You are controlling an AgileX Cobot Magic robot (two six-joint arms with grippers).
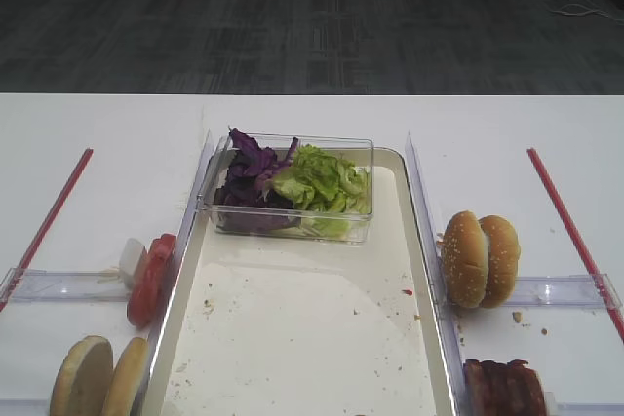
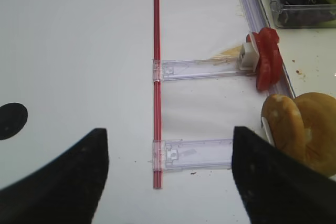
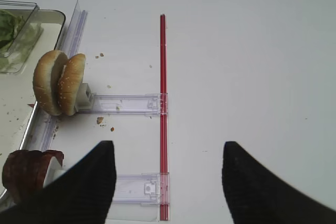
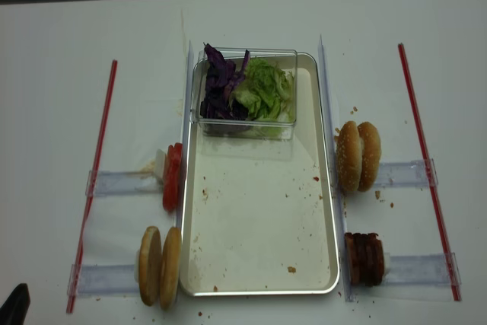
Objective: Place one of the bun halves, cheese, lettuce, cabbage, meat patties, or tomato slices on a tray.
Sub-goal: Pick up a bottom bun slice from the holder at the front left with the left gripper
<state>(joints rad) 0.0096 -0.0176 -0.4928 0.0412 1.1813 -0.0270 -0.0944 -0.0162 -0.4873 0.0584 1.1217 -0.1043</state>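
The cream tray [image 4: 259, 226] lies mid-table, bare but for crumbs and a clear box [image 1: 292, 226] at its far end. That box holds purple cabbage [image 1: 249, 168] and green lettuce [image 1: 322, 182]. Left of the tray stand red tomato slices [image 2: 268, 59] and two bun halves [image 2: 302, 129] on edge. To its right are sesame buns [image 3: 59, 82] and dark meat patties [image 3: 29, 174]. Cheese is out of view. My left gripper [image 2: 170, 145] hovers open and empty, left of the bun halves. My right gripper [image 3: 169, 153] hangs open and empty, right of the patties.
Clear plastic holders [image 2: 199, 69] carry the food on both sides and end at thin red rods [image 2: 156, 51] [image 3: 163, 77]. Clear upright rails [image 1: 421, 202] flank the tray. A black round mark [image 2: 11, 120] sits on the white table at far left.
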